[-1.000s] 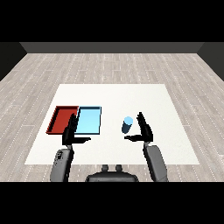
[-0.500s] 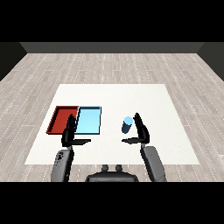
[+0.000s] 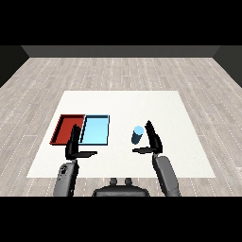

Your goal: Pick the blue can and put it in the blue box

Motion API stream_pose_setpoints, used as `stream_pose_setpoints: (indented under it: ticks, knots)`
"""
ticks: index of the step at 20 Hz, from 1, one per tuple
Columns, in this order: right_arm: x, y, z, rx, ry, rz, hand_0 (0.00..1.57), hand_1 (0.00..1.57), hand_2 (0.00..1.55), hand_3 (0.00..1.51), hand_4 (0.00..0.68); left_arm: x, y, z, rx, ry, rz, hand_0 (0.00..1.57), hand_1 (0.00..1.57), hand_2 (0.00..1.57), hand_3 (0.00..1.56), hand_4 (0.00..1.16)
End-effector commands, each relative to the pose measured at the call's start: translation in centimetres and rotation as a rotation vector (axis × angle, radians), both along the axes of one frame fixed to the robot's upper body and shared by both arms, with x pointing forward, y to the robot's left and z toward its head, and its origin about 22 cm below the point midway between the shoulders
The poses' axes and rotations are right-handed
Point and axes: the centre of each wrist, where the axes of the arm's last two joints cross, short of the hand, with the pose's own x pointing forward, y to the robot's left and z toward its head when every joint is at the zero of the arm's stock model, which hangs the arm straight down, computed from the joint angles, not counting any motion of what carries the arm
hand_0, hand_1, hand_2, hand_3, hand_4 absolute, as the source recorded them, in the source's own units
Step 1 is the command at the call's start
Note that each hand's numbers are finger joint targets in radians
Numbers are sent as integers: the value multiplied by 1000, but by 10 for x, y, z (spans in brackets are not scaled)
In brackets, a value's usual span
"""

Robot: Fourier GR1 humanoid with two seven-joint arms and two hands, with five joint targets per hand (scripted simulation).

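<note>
head view, items listed from the left edge across.

red tray (image 3: 62, 128): lies at the left of the white table (image 3: 165, 108), touching or just beside its neighbour; nothing seen in it.

left hand (image 3: 73, 146): hangs over the table in front of the trays, fingers straight and pointing away from the robot, thumb stuck out toward the middle; it has hold of nothing. its fingertips overlap the near edge of the red tray.

light blue tray (image 3: 96, 130): lies to the right of the red one, nothing seen in it; the goal for the can.

blue can (image 3: 137, 134): stands upright on the table, well right of the light blue tray, not yet lifted.

right hand (image 3: 152, 141): just beside the can on its right, fingers straight and raised, thumb reaching left in front of the can's base; spread wide, nothing held. contact with the can cannot be told.

step in hand, as judged: the reach for the can, before any grasp. next move calls for the right hand to close in against the can and curl round it, then lift and carry it left to the light blue tray.
</note>
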Motion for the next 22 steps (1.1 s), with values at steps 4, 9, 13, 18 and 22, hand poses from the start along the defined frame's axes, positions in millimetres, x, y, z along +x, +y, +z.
stream_pose_setpoints:
  ticks: [4,9,13,18,22]
  knots:
    - [7,-5,-14,-5,20,-28,0,0,0,0,0,17,-22,-7,14,8,-18,0,0,0,0,0]
    - [3,2,-8,13,49,-38,0,0,0,0,0,5,2,-3,28,3,-4,0,0,0,0,0]
    - [14,7,-18,16,120,-66,0,0,0,0,0,5,9,-7,-3,3,-7,0,0,0,0,0]
    - [43,-3,-34,19,142,-78,0,0,0,0,0,16,7,17,12,19,17,0,0,0,0,0]
    - [47,-20,-41,44,184,-94,0,0,0,0,0,-2,-1,7,21,1,31,0,0,0,0,0]
